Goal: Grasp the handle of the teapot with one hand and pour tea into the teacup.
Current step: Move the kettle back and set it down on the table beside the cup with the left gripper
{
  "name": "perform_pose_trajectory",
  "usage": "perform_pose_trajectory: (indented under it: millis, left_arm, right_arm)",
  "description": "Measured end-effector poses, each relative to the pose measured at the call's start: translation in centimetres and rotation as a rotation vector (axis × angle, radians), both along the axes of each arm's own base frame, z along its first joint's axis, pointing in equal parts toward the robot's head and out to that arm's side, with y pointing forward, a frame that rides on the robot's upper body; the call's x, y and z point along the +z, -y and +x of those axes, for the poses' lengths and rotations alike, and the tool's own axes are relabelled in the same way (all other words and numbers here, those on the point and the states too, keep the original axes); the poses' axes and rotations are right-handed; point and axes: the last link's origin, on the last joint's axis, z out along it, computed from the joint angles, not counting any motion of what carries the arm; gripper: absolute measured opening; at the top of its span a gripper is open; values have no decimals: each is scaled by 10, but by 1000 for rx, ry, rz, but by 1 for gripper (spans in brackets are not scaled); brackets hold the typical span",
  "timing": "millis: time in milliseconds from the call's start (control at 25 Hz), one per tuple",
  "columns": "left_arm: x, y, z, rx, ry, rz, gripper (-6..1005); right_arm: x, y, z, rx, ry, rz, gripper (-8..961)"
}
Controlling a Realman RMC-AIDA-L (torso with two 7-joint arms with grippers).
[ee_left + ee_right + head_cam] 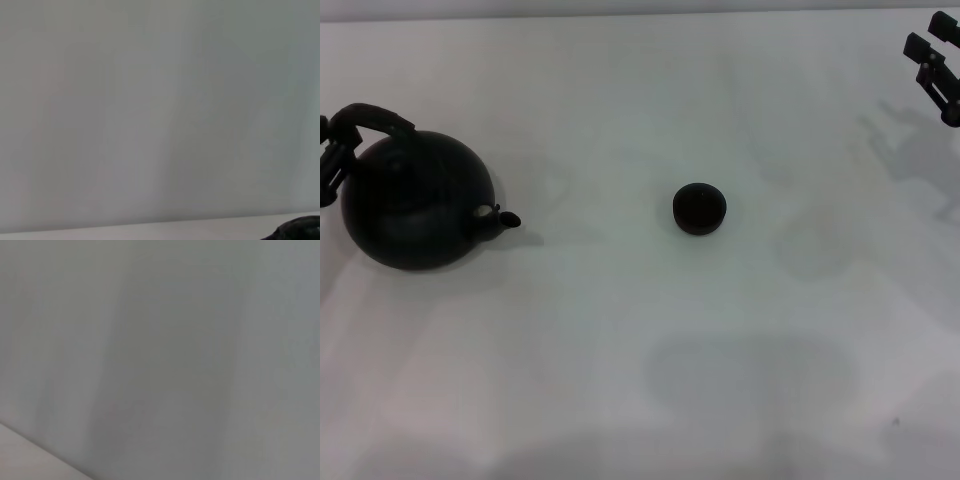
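The black round teapot (415,200) stands on the white table at the far left, its short spout (505,217) pointing right toward the teacup. Its dark arched handle (378,116) leans to the left over the body. My left gripper (334,150) is at the left edge of the head view, right against the handle's left end. The small black teacup (699,208) stands near the table's middle, well apart from the teapot. My right gripper (932,45) hangs open and empty at the far right back. A dark sliver of the teapot (300,231) shows in the left wrist view.
The white table (640,350) stretches between the teapot and the teacup, and in front of both. The right wrist view holds a plain grey surface and a corner of the white table.
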Motion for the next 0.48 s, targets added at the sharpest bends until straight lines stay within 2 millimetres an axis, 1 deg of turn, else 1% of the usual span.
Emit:
perform_pose_trajectory:
  millis: [160,480]
  left_arm:
    - [0,1,-2,12,7,5,330]
    - [2,2,-4,18,15,18,607]
  right_arm:
    - [0,0,0,-1,0,0,318]
    - [0,2,-1,7,-5,-2,318]
